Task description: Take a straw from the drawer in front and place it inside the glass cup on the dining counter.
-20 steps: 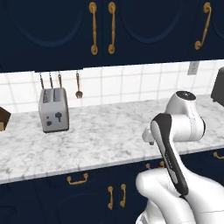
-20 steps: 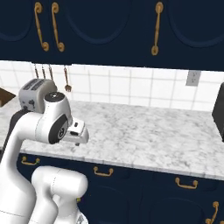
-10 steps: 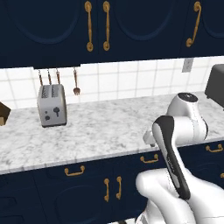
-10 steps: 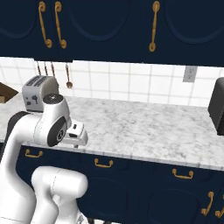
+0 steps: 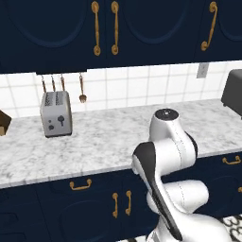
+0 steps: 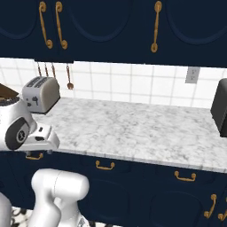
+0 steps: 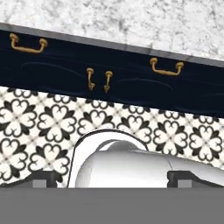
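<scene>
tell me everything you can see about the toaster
The toaster is a boxy, silver-grey, metal-looking two-slot model with dark knobs on its front. It stands upright on the marble worktop, at the left near the white tiled wall, below hanging utensils. Nothing else touches it.

Toaster (image 5: 56,113) on marble worktop (image 5: 113,137)

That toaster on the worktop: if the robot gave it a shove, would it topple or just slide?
The toaster is boxy and sits flat, so it would probably slide rather than tip. Its shiny metal-looking body suggests some weight. The marble worktop looks smooth, so it may skid easily.
</scene>
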You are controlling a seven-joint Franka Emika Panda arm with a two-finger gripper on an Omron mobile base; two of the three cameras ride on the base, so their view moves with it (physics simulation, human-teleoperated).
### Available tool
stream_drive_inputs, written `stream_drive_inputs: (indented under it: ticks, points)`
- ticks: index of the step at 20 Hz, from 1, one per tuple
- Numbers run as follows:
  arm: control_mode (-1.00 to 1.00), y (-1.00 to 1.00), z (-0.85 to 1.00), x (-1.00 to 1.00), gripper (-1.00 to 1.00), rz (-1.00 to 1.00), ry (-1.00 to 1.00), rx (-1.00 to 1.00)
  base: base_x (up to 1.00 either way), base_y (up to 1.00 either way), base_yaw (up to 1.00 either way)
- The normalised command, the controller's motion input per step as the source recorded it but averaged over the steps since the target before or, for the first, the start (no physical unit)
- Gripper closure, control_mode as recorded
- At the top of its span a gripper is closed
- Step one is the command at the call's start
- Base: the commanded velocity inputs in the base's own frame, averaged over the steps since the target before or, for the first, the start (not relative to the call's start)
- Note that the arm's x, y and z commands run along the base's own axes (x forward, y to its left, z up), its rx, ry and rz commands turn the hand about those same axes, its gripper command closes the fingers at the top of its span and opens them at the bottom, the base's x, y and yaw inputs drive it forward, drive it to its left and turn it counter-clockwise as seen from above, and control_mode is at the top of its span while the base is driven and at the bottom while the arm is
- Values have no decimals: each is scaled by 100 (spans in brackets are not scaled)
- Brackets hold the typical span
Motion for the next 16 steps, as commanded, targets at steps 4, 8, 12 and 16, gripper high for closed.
stream_drive_inputs:
  ticks: [4, 8, 12, 16]
  points:
    - [-100, 100, -36, -3, -100, 8, -15, -42, 0, 0, 0]
    - [-100, 95, -50, 1, -100, 6, -22, -43, 0, 0, 0]
    - [-100, 39, -62, 10, -100, 25, -21, -45, 0, 0, 0]
    - [-100, 81, -48, 54, -100, 18, -26, -40, 0, 0, 0]
